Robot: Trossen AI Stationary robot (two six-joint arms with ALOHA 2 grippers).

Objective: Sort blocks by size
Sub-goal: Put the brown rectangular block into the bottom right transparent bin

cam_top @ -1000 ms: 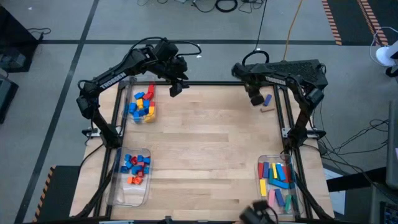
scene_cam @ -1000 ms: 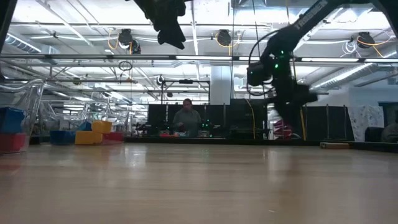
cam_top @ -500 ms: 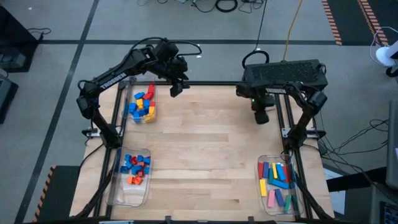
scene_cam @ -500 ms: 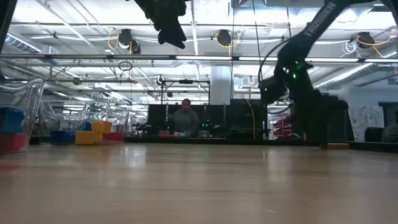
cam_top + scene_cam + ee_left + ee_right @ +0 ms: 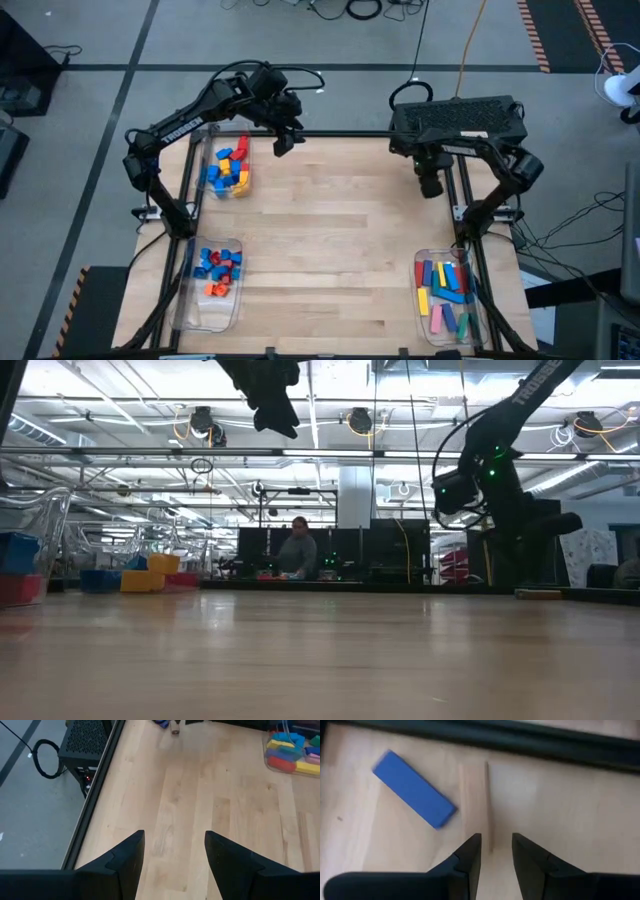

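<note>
A: Nearest the counter's (image 5: 340, 260) front edge, what's already sorted?

B: Two clear bins. At the near right, one bin (image 5: 447, 296) holds long bars (image 5: 449, 283); at the near left, another (image 5: 213, 283) holds tiny cubes (image 5: 217, 269). Farther back on the left, a third bin (image 5: 228, 168) holds medium bricks (image 5: 228, 170).

A: And the arms?

B: Both are at the far edge. The left end effector (image 5: 283, 140) hangs over the far left, fingers (image 5: 125, 865) parted with bare wood between them, grasping nothing. The right end effector (image 5: 431, 184) is low over the far right corner, its fingers (image 5: 469, 860) set a narrow gap apart, and empty too.

A: Where's the piece it's after?

B: In the right wrist view, a long blue block (image 5: 414, 789) lies flat on the counter, ahead of the fingertips and off to one side, apart from them. A thin pale wooden stick (image 5: 489, 805) lies straight ahead, running into the gap between the fingers.

A: So what could go wrong?

B: I'd judge the aim is the risk. Closing here would likely pinch the stick, not the block. The narrow gap may also be too tight for the block, so a fingertip could land on top and push it. It sits close to the dark frame rail (image 5: 530, 745), where a nudge could slide it against the edge.
</note>
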